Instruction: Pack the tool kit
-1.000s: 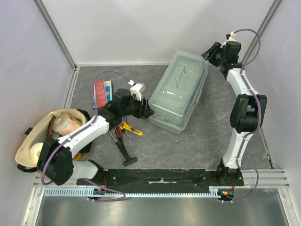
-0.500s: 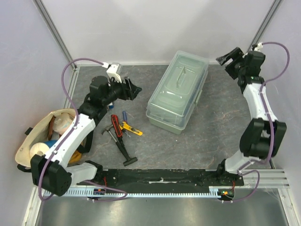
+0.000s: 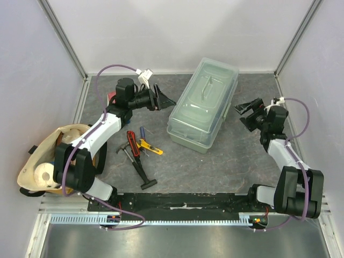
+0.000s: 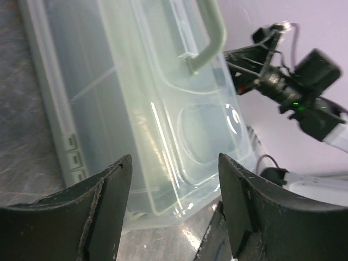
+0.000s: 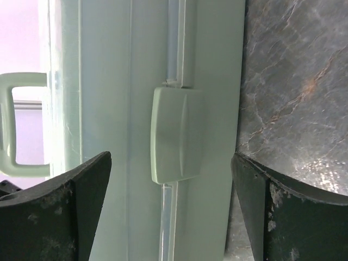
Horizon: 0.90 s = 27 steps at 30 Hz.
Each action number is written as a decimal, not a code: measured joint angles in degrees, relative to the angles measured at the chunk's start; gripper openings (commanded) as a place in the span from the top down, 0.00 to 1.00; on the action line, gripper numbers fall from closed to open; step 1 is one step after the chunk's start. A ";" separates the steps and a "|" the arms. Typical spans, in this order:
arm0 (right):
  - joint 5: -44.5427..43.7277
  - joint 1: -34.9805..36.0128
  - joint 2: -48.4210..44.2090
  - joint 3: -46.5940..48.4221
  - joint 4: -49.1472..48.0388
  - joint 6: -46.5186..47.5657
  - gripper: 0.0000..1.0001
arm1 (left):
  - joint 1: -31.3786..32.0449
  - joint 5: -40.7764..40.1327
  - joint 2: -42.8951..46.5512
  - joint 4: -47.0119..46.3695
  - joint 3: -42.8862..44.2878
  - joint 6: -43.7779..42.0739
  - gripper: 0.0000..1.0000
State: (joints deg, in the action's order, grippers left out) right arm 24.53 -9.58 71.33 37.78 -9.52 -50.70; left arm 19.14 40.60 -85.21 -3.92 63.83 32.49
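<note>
The pale-green translucent toolbox (image 3: 203, 105) stands shut on the grey table, its handled lid (image 4: 209, 32) down. My left gripper (image 3: 164, 98) is open and empty, just left of the box, facing its side (image 4: 136, 109). My right gripper (image 3: 245, 113) is open and empty, right of the box, facing its green latch (image 5: 176, 135). The black hammer (image 3: 138, 167), red-black cutter (image 3: 132, 143), yellow knife (image 3: 149, 147) and a blue screwdriver (image 3: 142, 131) lie on the table left of the box.
A tan cloth bag (image 3: 48, 156) with a paper roll sits at the left edge. A red-and-blue packet (image 3: 112, 99) lies partly under my left arm. Walls close in the table at back and sides.
My left gripper has pulled back from the box, then swung up to its left side. My right arm has dropped from the far right corner to the box's right side.
</note>
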 measured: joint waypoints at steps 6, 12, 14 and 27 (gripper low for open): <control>2.75 0.15 1.66 -9.92 -18.27 -8.72 0.02 | 0.00 7.80 -3.39 -5.75 0.17 5.11 0.30; 5.01 1.01 8.87 -12.74 -34.64 -15.54 0.02 | 0.22 10.60 -5.75 -7.41 0.15 7.15 0.34; 5.75 1.27 11.82 -12.76 -39.63 -17.38 0.02 | 0.37 10.93 -6.19 -7.82 0.15 7.23 0.35; 8.72 1.70 35.82 -11.72 -64.02 -32.37 0.02 | 1.75 10.99 -8.81 -7.96 0.20 7.78 0.36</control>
State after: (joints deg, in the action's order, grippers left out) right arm 33.26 -7.88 107.15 26.06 -73.54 -83.07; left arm 20.88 51.59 -94.02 -11.88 64.03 40.27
